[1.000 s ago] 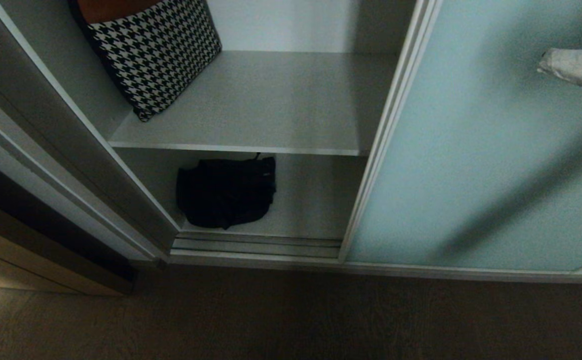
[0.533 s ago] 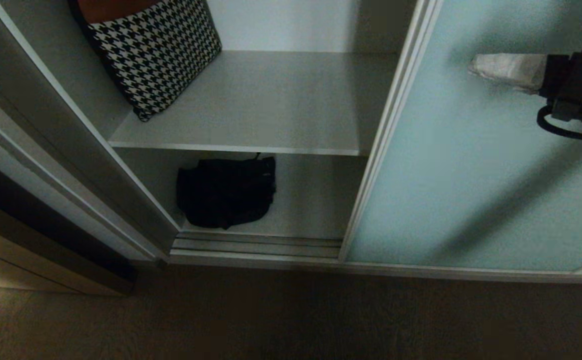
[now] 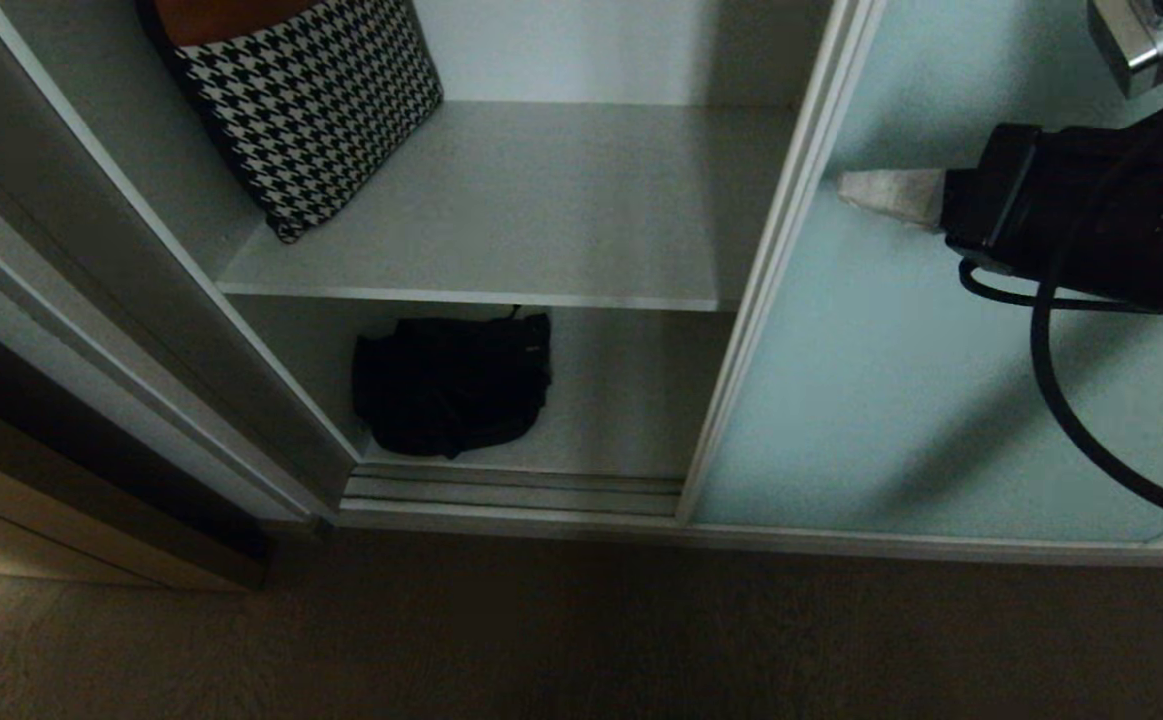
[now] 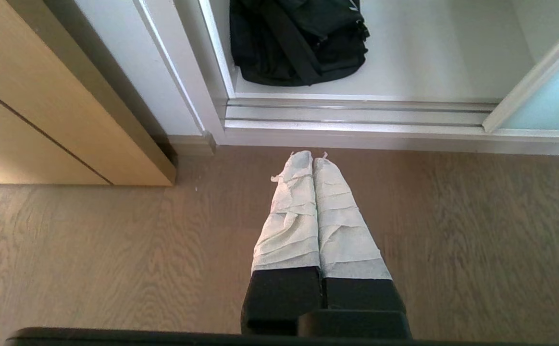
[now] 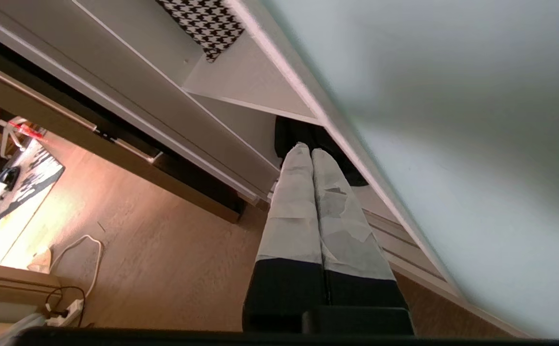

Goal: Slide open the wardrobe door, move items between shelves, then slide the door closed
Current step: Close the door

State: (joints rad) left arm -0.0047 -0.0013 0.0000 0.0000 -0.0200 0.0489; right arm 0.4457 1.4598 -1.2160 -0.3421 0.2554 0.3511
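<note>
The sliding wardrobe door (image 3: 941, 380), pale blue-green frosted glass in a thin silver frame, stands pushed to the right, so the left bay is open. My right gripper (image 3: 846, 187) is shut and empty, held in front of the glass with its taped tips close to the door's left frame edge (image 3: 791, 220). A soft black bag (image 3: 451, 385) with a broad strap lies on the bottom shelf (image 3: 631, 400); it also shows in the left wrist view as the bag (image 4: 298, 43). The upper shelf (image 3: 541, 210) is mostly bare. My left gripper (image 4: 313, 156) hangs shut over the floor.
A black-and-white houndstooth cushion (image 3: 311, 100) leans at the upper shelf's left end. The ribbed silver floor track (image 3: 511, 490) runs along the bay's front. A greyer panel and a wooden cabinet (image 3: 71, 450) stand at the left. Cables (image 5: 75, 269) lie on the wooden floor.
My right arm has come in from the right edge and moved left across the glass, bringing its shut tips close to the door's left frame. Bag and cushion have not moved.
</note>
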